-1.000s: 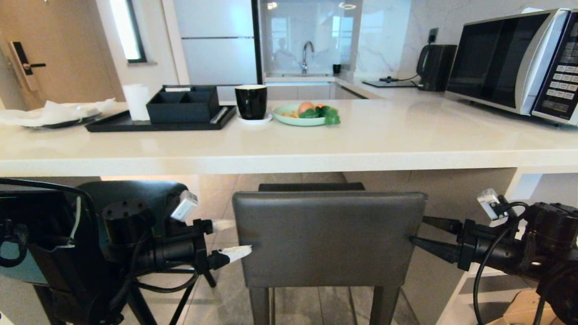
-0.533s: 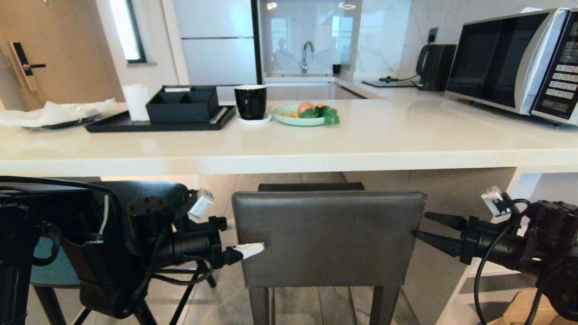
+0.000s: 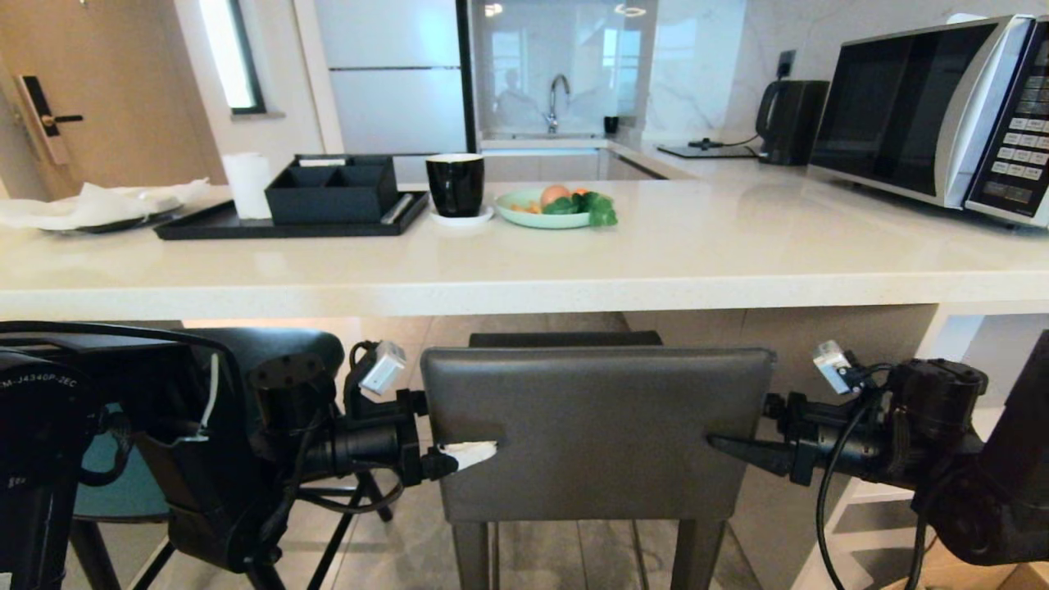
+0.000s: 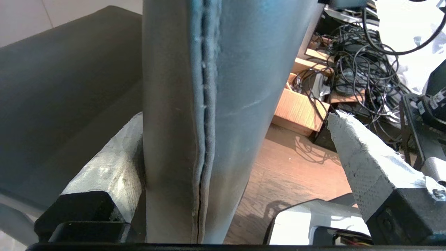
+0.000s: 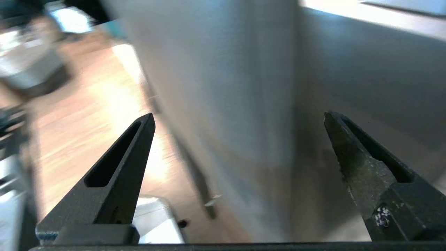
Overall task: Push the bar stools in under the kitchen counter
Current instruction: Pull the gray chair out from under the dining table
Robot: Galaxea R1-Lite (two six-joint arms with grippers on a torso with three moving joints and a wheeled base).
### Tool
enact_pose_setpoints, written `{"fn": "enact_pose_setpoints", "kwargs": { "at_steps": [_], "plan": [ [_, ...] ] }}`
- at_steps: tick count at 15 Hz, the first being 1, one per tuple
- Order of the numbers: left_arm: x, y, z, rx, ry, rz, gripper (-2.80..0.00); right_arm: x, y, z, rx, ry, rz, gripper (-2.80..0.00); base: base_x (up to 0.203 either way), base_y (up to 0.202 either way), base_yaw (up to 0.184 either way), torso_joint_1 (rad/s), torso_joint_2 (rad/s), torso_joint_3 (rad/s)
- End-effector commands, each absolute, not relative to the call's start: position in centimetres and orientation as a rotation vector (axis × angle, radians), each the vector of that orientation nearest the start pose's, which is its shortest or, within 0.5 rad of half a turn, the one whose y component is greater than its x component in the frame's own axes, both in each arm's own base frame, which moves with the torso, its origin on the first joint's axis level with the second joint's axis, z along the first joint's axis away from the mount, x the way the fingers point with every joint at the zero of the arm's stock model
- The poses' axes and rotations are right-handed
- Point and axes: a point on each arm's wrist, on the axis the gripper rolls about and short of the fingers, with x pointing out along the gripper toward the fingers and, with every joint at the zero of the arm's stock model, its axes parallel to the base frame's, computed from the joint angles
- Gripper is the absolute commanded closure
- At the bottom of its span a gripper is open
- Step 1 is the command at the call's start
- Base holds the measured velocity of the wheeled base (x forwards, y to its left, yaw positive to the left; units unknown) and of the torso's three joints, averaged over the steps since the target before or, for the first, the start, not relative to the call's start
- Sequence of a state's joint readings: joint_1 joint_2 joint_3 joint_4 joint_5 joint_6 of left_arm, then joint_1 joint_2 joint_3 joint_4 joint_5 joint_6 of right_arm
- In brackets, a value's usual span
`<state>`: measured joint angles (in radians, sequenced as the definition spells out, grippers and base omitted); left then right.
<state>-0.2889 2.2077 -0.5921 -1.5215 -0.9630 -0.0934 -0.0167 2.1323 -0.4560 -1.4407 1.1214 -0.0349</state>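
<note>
The grey square-backed bar stool (image 3: 597, 434) stands in front of me, its seat partly under the white kitchen counter (image 3: 524, 279). My left gripper (image 3: 459, 433) is open and straddles the backrest's left edge (image 4: 195, 104). One taped finger (image 4: 111, 164) lies against the backrest's inner face, while the other (image 4: 362, 167) stands well clear of the outer face. My right gripper (image 3: 737, 424) is open around the right edge (image 5: 244, 104), black fingers (image 5: 122, 167) on either side. The teal bar stool (image 3: 106, 492) sits at the left, mostly hidden behind my left arm.
On the counter are a black tray with an organiser (image 3: 328, 197), a black cup (image 3: 456, 184), a green plate of food (image 3: 549, 209), a kettle (image 3: 787, 123) and a microwave (image 3: 934, 106). White shelves (image 3: 942, 344) close the counter's right end. A cardboard box (image 4: 299, 108) and cables lie on the floor.
Both grippers have moved inward along the grey stool's backrest, so their fingers now reach further over its side edges. The stool itself has not visibly shifted.
</note>
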Motion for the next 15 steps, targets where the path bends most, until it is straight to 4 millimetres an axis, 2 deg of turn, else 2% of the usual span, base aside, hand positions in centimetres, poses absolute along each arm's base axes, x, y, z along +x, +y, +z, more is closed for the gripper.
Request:
{"fn": "enact_pose_setpoints", "kwargs": {
  "at_steps": [1, 4, 10, 15],
  "plan": [
    [31.9, -11.5, 5.3, -0.112, 0.150, -1.255, -2.80, 30.8, 2.2, 4.6, 0.105, 0.194, 1.136, -2.80, 0.000, 0.000, 0.000, 0.000, 0.00, 0.000],
    [32.4, -12.0, 5.1, -0.110, 0.144, -1.263, -2.80, 31.8, 3.2, 4.6, 0.127, 0.199, 1.164, -2.80, 0.000, 0.000, 0.000, 0.000, 0.00, 0.000],
    [32.3, -12.5, 5.3, -0.105, 0.135, -1.270, -2.80, 31.7, 5.1, 4.8, 0.121, 0.197, 1.224, -2.80, 0.000, 0.000, 0.000, 0.000, 0.00, 0.000],
    [31.7, -13.8, 6.0, -0.098, 0.118, -1.221, -2.80, 31.3, 6.0, 5.0, 0.124, 0.181, 1.245, -2.80, -0.169, 0.000, 0.000, 0.002, 0.00, 0.001]
  ]
}}
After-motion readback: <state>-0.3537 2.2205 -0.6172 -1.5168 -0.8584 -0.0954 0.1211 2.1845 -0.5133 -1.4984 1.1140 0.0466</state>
